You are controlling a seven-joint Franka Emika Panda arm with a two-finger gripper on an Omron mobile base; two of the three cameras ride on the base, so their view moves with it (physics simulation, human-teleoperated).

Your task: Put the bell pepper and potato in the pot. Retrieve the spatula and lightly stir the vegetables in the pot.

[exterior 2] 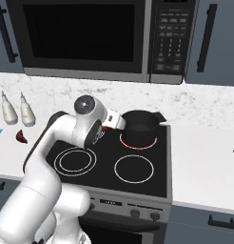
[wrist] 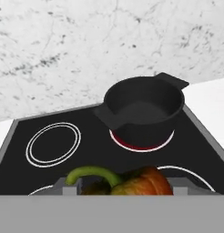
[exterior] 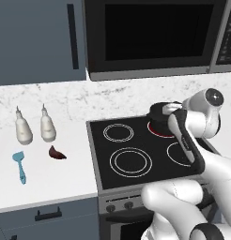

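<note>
The orange-red bell pepper (wrist: 143,182) with its green stem sits between my finger tips; my gripper (wrist: 123,186) is shut on it. It hangs over the stove just left of the black pot (wrist: 143,111) (exterior 2: 139,126), a little short of it. The pot stands empty on the glowing red back burner, partly hidden by my arm in the left base view (exterior: 157,118). Out on the left counter lies the dark maroon potato (exterior: 56,153) (exterior 2: 21,137). To its left is the blue spatula (exterior: 19,166), handle toward the counter's front edge.
Two white nozzle bottles (exterior: 23,129) (exterior: 47,126) stand behind the potato and spatula. The black cooktop (exterior: 131,161) has three unlit burner rings. A microwave (exterior 2: 85,35) hangs above the stove, and white counter (exterior 2: 204,162) extends to the right.
</note>
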